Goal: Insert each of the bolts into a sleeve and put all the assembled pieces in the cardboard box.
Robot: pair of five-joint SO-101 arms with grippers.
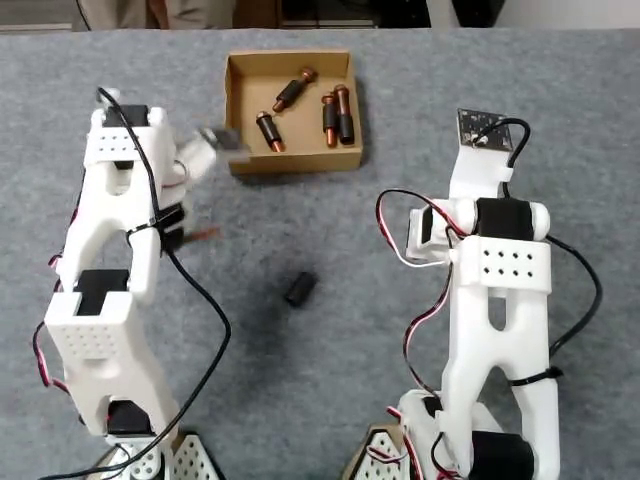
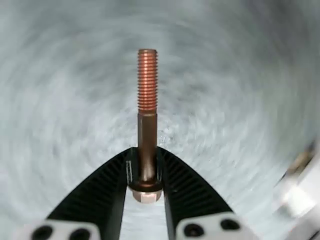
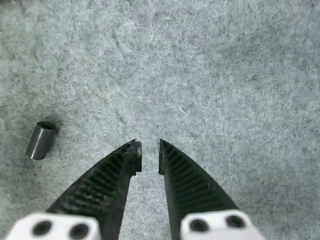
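My left gripper (image 2: 145, 151) is shut on the head end of a copper bolt (image 2: 147, 85), whose threaded shank sticks straight out past the fingertips. In the high view the bolt's tip (image 1: 206, 234) pokes out from under the left arm, left of centre. A black sleeve (image 1: 299, 288) lies alone on the grey mat between the arms; it is also in the right wrist view (image 3: 41, 140). My right gripper (image 3: 149, 151) hangs well above the mat, open by a narrow gap, holding nothing, with the sleeve off to one side. The cardboard box (image 1: 240, 112) holds several sleeved bolts (image 1: 293, 92).
The box stands at the back centre, just beyond the left arm's wrist. Black and red cables (image 1: 205, 310) loop off both arms over the mat. The right arm (image 1: 500, 300) takes up the right half of the table.
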